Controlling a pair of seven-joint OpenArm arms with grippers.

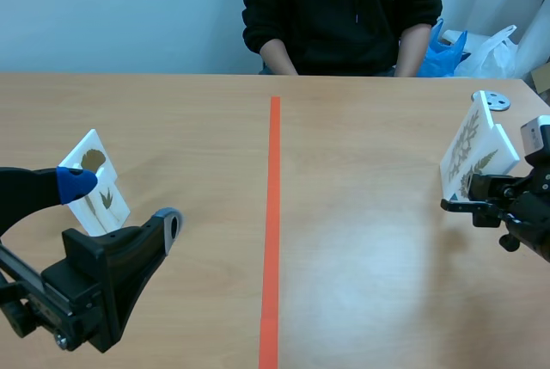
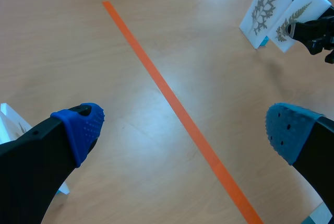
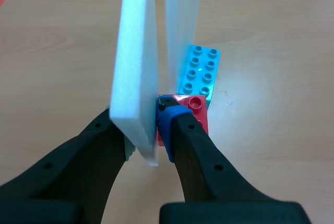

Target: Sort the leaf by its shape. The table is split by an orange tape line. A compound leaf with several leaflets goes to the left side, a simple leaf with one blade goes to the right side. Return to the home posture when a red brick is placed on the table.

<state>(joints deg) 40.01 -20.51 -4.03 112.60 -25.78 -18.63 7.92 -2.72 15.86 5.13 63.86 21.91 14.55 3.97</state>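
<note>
The fern-leaf card [image 3: 135,62] is clamped upright between the right fingers [image 3: 188,140], on the right half of the desk [image 1: 369,240]; the tape line [image 1: 273,214] to be crossed lies to its left. The left fingers [image 2: 78,127] are spread wide, empty.

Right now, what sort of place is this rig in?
Probably a lab or office test bench: a wooden table split by an orange tape line, a person seated across it, and leaf cards, one in the right tool.

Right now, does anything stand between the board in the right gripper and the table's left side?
Nothing visible does: bare table lies between the board in the right gripper and the orange tape line.
</note>
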